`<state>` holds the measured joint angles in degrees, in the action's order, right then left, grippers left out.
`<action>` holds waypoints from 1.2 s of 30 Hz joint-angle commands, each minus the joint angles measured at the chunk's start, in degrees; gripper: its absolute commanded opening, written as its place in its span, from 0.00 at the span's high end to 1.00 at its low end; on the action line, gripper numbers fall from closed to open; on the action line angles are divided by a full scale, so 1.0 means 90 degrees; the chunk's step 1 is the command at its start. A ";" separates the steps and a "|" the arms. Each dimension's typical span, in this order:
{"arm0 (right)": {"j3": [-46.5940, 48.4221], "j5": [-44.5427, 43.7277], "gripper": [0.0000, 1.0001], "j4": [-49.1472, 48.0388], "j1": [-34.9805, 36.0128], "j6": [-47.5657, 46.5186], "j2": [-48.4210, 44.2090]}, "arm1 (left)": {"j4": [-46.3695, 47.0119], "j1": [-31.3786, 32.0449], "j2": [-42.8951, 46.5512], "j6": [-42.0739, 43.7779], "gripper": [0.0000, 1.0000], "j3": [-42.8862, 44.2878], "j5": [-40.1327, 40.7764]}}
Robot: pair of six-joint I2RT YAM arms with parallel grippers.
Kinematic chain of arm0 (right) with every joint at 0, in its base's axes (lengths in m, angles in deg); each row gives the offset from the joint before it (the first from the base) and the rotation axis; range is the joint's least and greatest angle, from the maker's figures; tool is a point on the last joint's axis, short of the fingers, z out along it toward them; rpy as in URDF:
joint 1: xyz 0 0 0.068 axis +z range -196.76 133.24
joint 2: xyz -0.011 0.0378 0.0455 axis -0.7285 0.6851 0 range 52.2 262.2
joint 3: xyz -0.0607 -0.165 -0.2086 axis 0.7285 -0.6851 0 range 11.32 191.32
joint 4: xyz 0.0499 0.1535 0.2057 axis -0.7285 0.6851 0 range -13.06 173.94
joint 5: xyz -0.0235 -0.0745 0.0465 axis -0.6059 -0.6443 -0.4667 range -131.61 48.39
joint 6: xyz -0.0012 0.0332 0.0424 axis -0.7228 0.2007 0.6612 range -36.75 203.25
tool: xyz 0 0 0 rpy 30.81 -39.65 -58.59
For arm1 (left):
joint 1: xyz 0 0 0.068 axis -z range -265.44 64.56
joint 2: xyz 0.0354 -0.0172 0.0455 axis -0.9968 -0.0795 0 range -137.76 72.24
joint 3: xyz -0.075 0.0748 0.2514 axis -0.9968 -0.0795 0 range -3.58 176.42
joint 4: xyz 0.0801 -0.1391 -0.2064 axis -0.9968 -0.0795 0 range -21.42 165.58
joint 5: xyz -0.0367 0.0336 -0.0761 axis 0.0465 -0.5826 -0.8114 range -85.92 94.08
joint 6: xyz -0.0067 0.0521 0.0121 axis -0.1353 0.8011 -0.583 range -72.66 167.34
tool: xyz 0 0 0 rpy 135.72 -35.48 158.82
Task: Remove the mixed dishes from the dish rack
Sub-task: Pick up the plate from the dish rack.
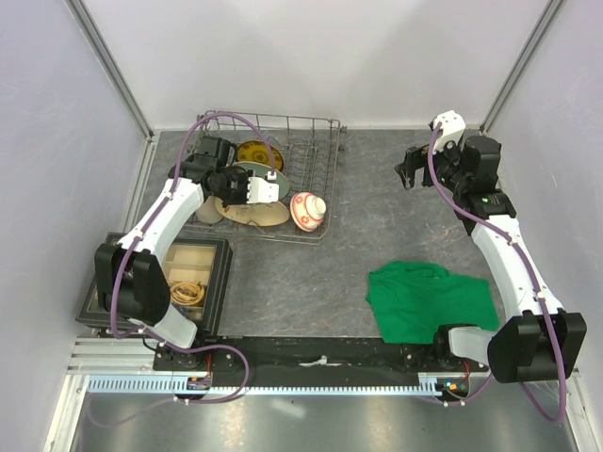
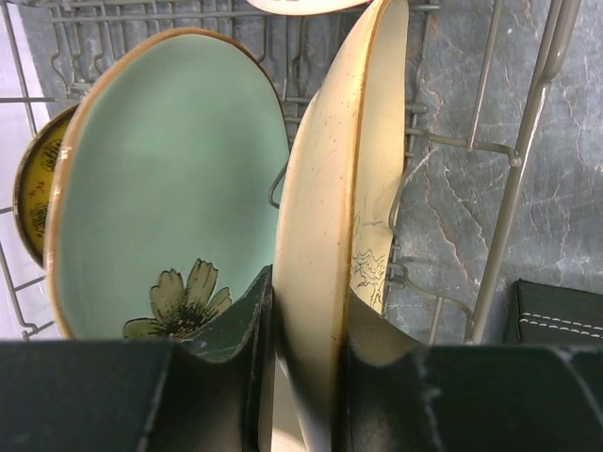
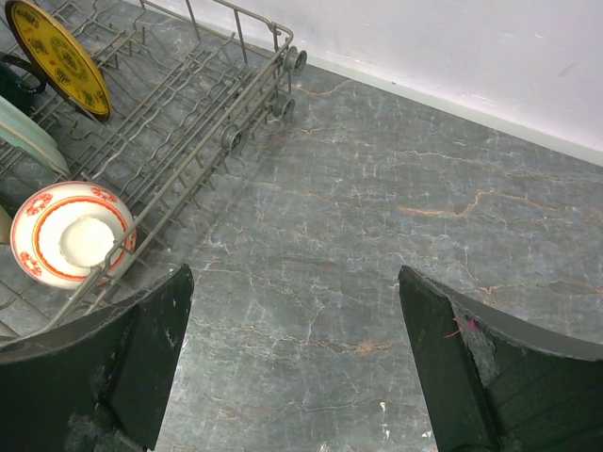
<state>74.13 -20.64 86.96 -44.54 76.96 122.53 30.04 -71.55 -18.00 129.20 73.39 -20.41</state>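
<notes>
The dish rack [image 1: 316,165] stands at the back left. Upright in its tines are a yellow-patterned plate [image 1: 256,153], a pale mint-green plate [image 2: 170,179] with a flower print and a cream plate [image 2: 330,217]. My left gripper [image 2: 306,348] is shut on the cream plate's rim, one finger on each face. A small red-and-white bowl [image 1: 308,211] lies at the rack's front right corner. The dark green mug [image 3: 13,80] shows only as a sliver at the frame edge. My right gripper [image 3: 292,282] hangs open over bare table right of the rack, holding nothing.
A green cloth [image 1: 429,299] lies on the table at the front right. A black-framed compartment tray [image 1: 219,282] sits at the front left, just in front of the rack. Grey walls close in the table on three sides.
</notes>
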 commanded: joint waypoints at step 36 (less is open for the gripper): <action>0.0150 0.1730 0.05 -0.0166 0.0436 0.0181 -0.0352 | 0.0099 0.0078 0.1677 -0.3049 0.98 0.1096 -0.1682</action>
<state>74.13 -12.71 87.35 -43.23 77.60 122.38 24.92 -71.05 -5.91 112.83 77.34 -27.97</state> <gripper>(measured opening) 0.964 0.278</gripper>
